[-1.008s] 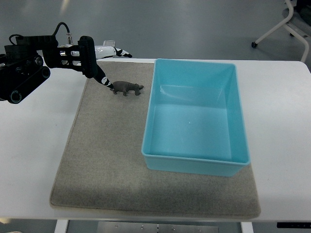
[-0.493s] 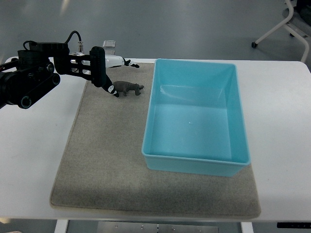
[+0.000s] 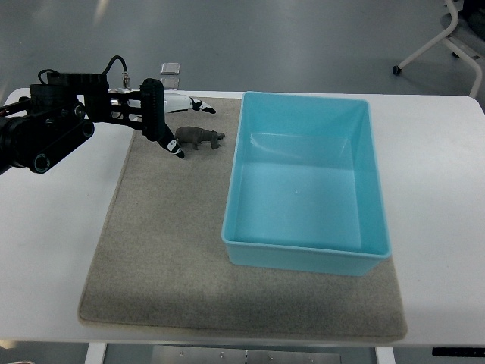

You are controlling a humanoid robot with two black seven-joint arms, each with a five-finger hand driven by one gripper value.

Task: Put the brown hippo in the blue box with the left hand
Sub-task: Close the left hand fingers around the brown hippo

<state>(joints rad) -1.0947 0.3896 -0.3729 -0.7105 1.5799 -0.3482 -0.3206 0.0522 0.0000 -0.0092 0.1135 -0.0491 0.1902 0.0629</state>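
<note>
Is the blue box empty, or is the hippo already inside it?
Empty: the blue box shows only its bare floor; the brown hippo stands outside on the mat.

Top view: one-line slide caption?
Left hand open around brown hippo on grey mat, beside empty blue box.

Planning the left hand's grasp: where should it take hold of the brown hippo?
Probably across the torso of the brown hippo, from behind its tail end at a low slant. It stands upright, head toward the blue box, and the left hand already flanks its rear, fingers spread.
</note>
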